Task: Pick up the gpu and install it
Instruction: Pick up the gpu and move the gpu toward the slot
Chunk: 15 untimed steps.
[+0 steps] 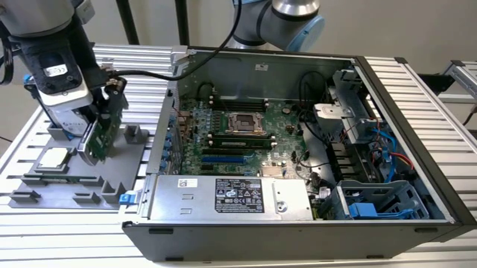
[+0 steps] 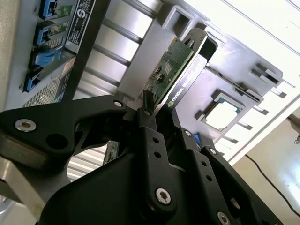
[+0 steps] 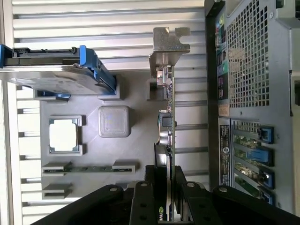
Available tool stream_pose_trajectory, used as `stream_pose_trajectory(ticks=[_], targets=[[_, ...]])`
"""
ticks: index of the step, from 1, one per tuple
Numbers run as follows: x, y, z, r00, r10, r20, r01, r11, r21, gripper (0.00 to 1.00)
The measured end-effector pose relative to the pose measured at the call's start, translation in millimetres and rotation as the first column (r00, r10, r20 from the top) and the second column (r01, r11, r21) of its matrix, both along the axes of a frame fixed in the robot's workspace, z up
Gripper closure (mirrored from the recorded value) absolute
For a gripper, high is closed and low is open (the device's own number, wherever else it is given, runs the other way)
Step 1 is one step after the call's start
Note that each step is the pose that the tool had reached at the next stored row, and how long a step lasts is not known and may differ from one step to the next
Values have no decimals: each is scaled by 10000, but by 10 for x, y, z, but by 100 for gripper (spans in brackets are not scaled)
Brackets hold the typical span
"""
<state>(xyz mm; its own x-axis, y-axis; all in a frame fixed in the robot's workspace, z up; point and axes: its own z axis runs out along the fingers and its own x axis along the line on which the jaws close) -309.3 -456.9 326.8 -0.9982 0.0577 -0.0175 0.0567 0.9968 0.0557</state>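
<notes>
The grey parts tray (image 1: 111, 178) lies on the slatted bench (image 1: 44, 234), toward the bench's left edge in the exterior view. A processor chip (image 1: 51, 159) sits in a pocket at the tray's left edge, and a RAM stick (image 1: 63, 180) lies along its front edge.

Over the tray's middle, the gripper (image 1: 108, 106) has its jaws closed across the flat faces of the gpu (image 1: 97, 139), around the middle of its length. The card therefore hangs on edge, its length roughly level, with the silver bracket at the back. I judge that this grip leaves the connector edge free. I cannot tell whether the bracket touches the tray.

To the right is the open computer case (image 1: 395, 100). Its near wall stands between the card and the motherboard (image 1: 246, 139). There the blue expansion slot (image 1: 223, 159) looks unoccupied, with the power supply (image 1: 223, 195) just in front of it.
</notes>
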Motion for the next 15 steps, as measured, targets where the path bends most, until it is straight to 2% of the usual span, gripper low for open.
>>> stream_pose_trajectory(ticks=[15], targets=[[0,0,181,10000,0,1,0,10000,4,100]])
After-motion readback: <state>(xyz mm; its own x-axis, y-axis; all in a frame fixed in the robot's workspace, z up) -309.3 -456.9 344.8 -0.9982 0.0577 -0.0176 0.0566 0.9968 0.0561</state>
